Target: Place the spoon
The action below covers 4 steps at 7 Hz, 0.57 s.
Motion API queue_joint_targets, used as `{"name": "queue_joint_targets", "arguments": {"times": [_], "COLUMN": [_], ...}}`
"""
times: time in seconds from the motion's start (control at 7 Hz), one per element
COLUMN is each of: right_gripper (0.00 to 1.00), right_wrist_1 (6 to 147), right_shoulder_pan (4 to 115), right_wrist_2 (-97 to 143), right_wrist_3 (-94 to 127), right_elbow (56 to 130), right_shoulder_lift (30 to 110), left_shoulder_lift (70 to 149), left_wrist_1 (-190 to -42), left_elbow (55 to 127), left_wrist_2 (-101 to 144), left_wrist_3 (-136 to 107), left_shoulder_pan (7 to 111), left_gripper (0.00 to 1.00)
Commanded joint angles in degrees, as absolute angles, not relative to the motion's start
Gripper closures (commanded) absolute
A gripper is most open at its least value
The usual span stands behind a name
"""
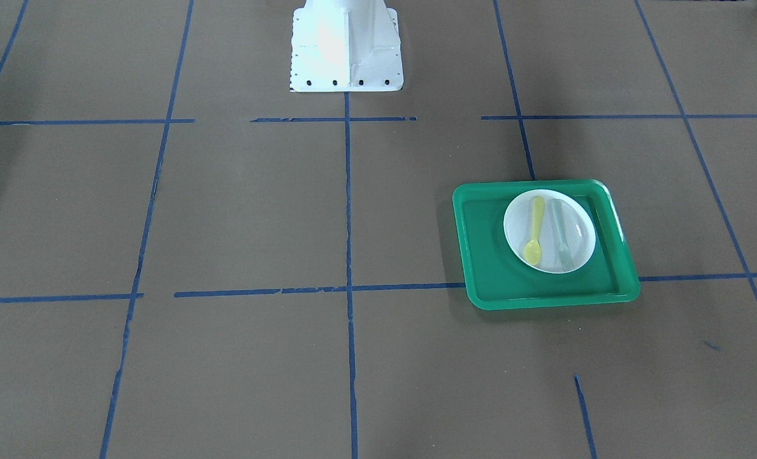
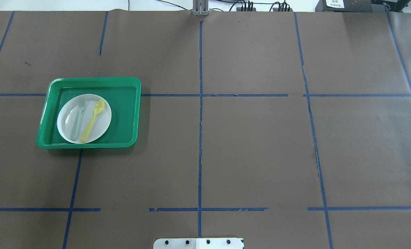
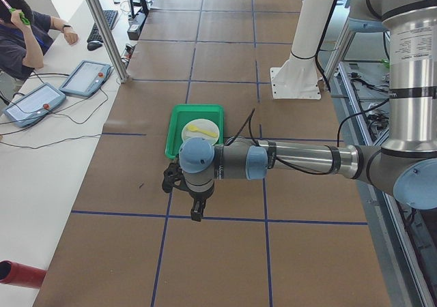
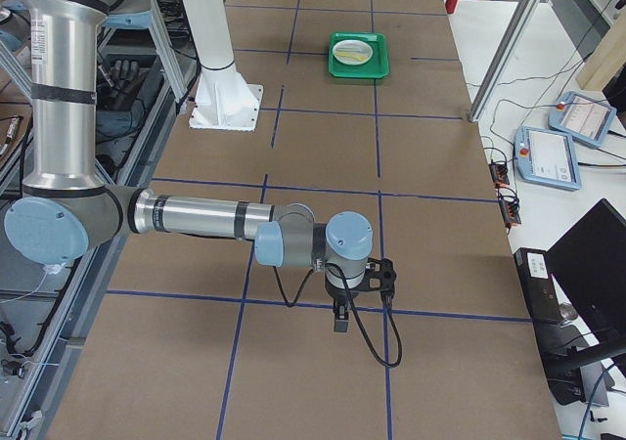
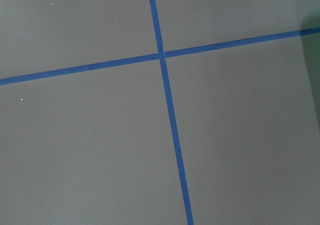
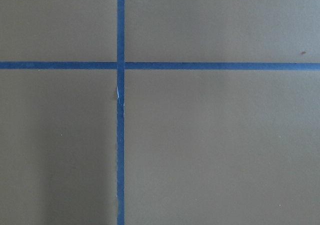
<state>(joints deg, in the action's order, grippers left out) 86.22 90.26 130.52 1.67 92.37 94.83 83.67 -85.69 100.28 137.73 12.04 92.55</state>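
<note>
The pale-yellow spoon (image 1: 534, 231) lies on the white plate (image 1: 547, 255), beside a grey-green fork (image 1: 561, 234). The plate sits in a green tray (image 1: 480, 255). In the overhead view the spoon (image 2: 93, 120), plate (image 2: 105, 119) and tray (image 2: 126, 103) are at the left. My left gripper (image 3: 196, 211) hangs above the table, nearer the camera than the tray, seen only in the exterior left view. My right gripper (image 4: 340, 321) hangs far from the tray, seen only in the exterior right view. I cannot tell whether either is open or shut. Nothing shows in them.
Brown paper with blue tape lines covers the table. The white robot base (image 1: 346, 48) stands at the table's edge. Both wrist views show only paper and tape crossings. An operator (image 3: 20, 37) sits at a side desk with tablets.
</note>
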Motion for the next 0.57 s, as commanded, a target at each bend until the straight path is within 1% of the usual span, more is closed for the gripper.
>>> {"name": "queue_joint_targets", "arguments": {"times": [0.0, 0.29, 0.43], "right_gripper": [0.0, 0.0, 0.0], "right_wrist_1": [86.2, 86.3, 86.3], "right_shoulder_pan": [90.3, 90.3, 90.3], "right_wrist_2": [130.5, 130.5, 130.5], "right_wrist_3": [1.7, 1.7, 1.7], "right_elbow": [92.4, 92.4, 92.4], "right_shoulder_lift": [94.8, 94.8, 94.8], "left_shoulder_lift": [83.7, 83.8, 85.8], "left_wrist_1": [-85.7, -85.8, -88.1], "left_elbow": [100.5, 100.7, 100.9], "left_wrist_2": [137.4, 137.9, 137.9], "left_wrist_3": [12.2, 12.1, 12.5], "left_shoulder_pan": [92.5, 92.5, 92.5], "left_gripper": [0.0, 0.0, 0.0]}}
